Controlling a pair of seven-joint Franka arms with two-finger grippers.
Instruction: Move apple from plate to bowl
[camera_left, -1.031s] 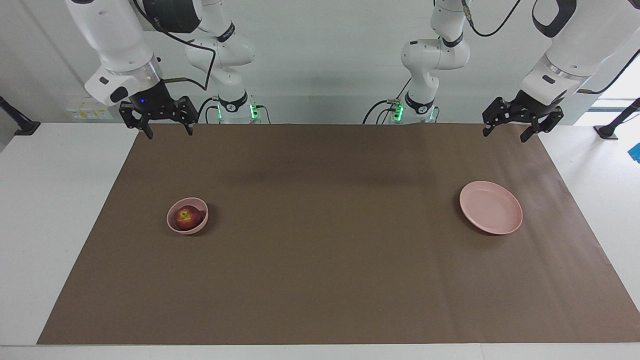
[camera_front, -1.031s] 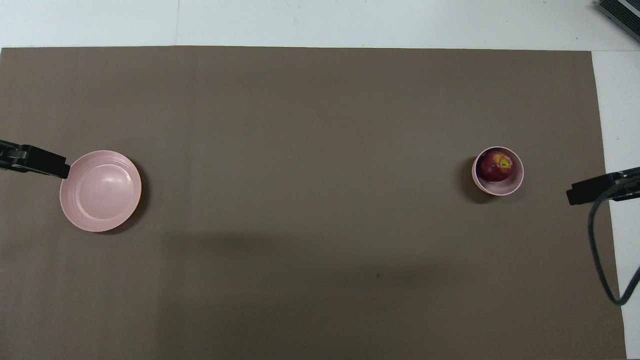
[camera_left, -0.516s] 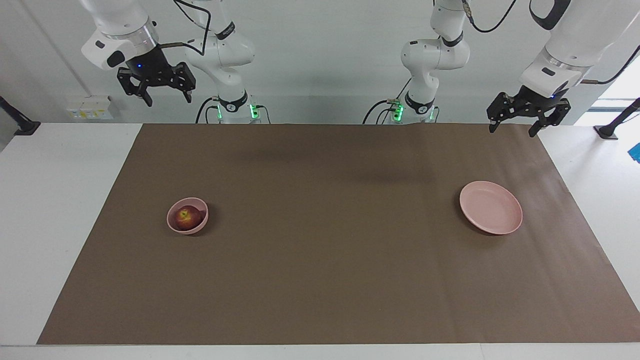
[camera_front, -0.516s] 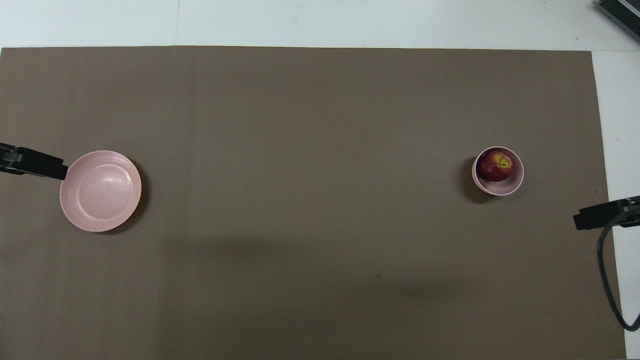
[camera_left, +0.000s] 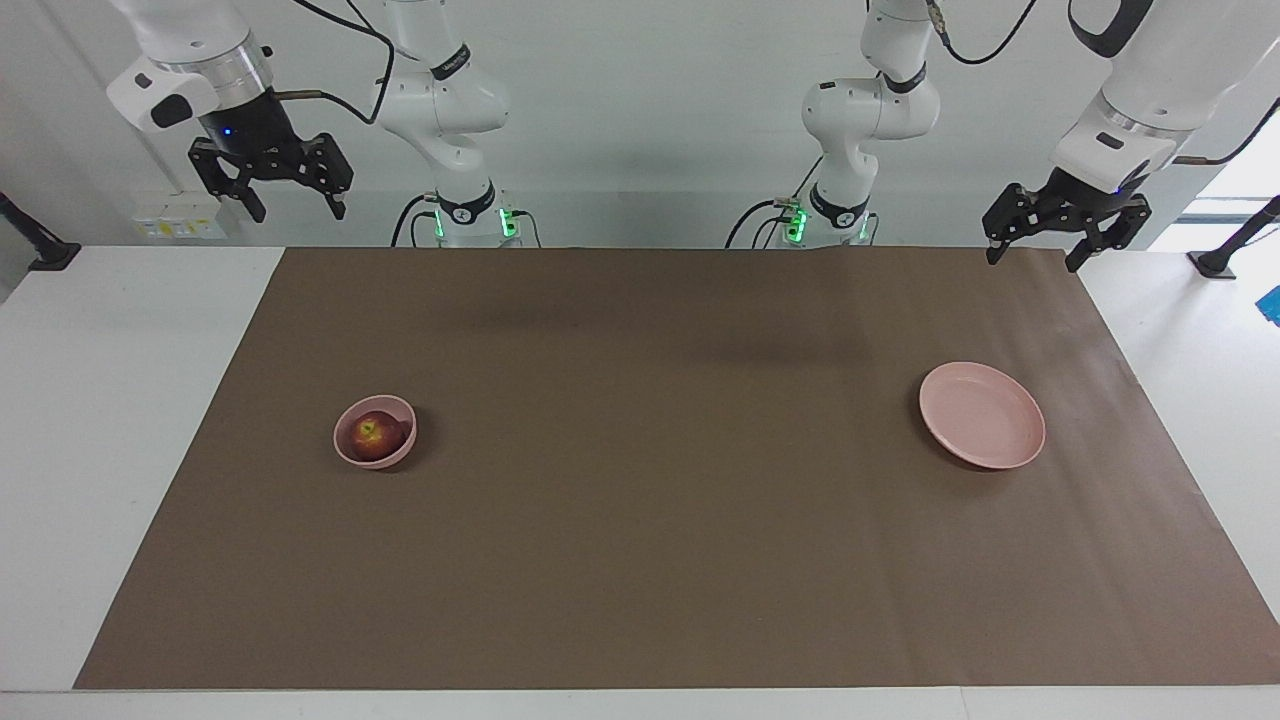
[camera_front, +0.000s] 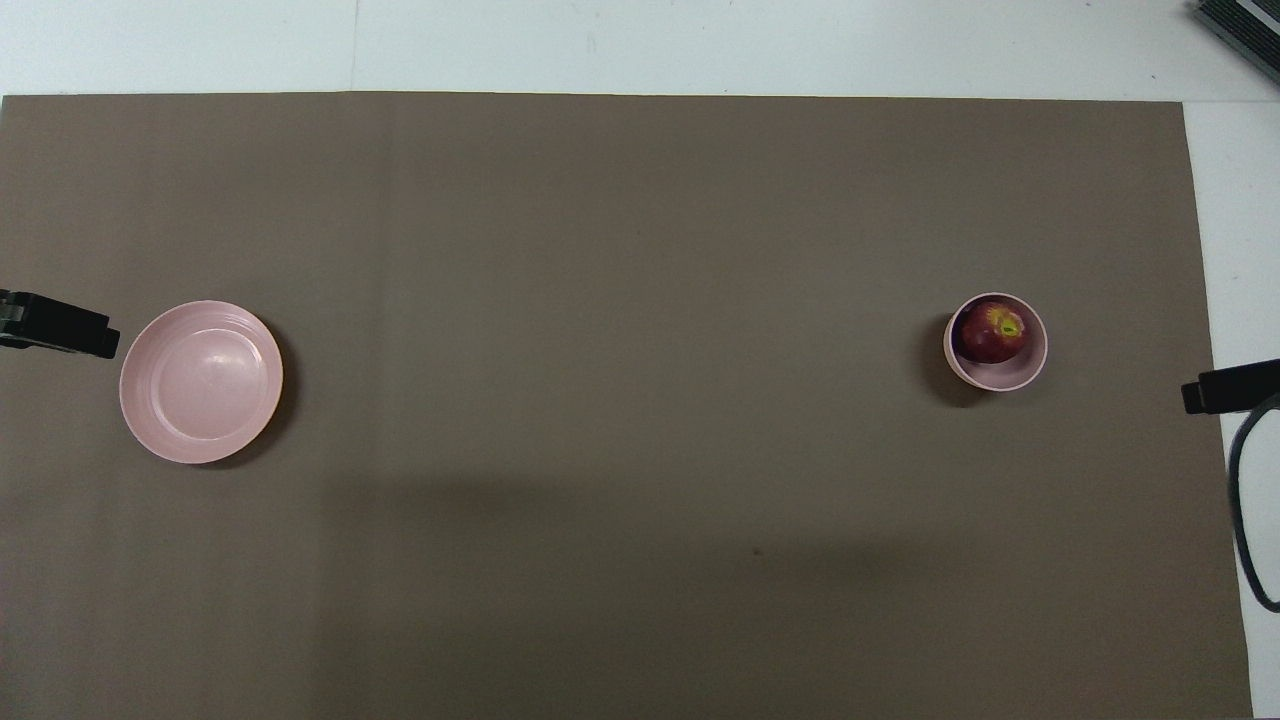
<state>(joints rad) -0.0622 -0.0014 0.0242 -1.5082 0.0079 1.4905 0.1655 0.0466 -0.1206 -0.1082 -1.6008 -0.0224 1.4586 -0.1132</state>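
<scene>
Red apple (camera_left: 375, 434) sits in bowl (camera_left: 351, 448), right-arm end; plate (camera_left: 981, 413) w/ nothing on it. Right gripper (camera_left: 292, 207) & left gripper (camera_left: 1033, 255): raised, jaws apart, holding nothing.

White table (camera_left: 120, 420), brown mat (camera_left: 660, 500) across it; plain white wall (camera_left: 640, 120).

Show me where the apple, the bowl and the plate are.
apple (camera_left: 375, 436), facing view, its red skin.
bowl (camera_left: 349, 455), facing view, its outer wall.
plate (camera_front: 200, 381), overhead view, its bare middle.
</scene>
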